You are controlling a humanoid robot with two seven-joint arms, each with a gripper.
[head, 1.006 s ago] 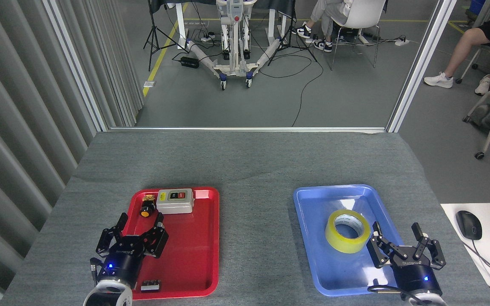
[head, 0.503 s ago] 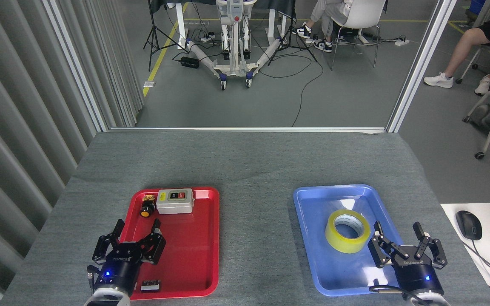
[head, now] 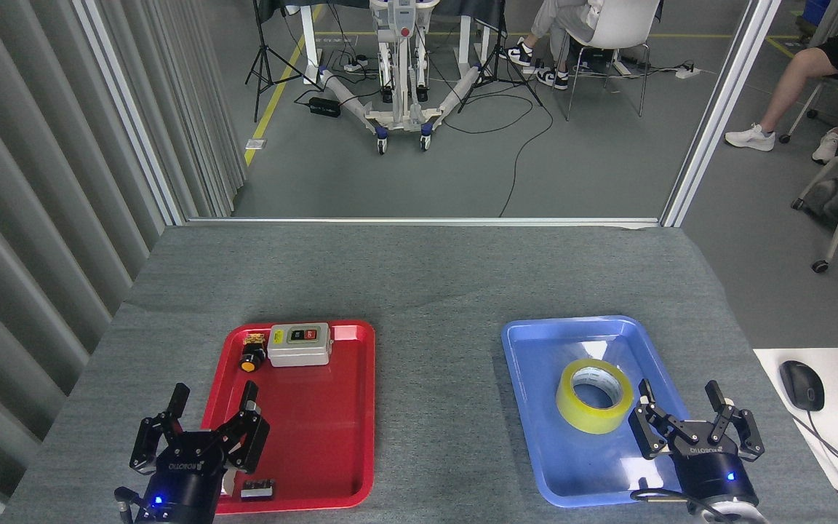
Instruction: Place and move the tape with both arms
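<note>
The left gripper is raised at the near-left corner of the red tray, its 2 fingers spread wide with nothing between them. Just ahead of it in the tray sit a small black knob with a yellow cap and, beside that, a grey switch box; a little dark block lies right next to the gripper on its right. None of these belong to the job, so this arm is drawing back toward the near edge, presumably to wait for a handover.

Across the grey desk, well off to that gripper's right, the blue tray holds the tape, lying flat with its white core facing up. The right gripper sits just behind and to the right of the roll, fingers released and apart, its left finger close to the roll's rim though I cannot tell if it touches. That open stance, tips pointing level ahead past the roll's right side, suggests it is waiting to take the tape, likely pinching one wall through the core. The grasp has not been made yet.
</note>
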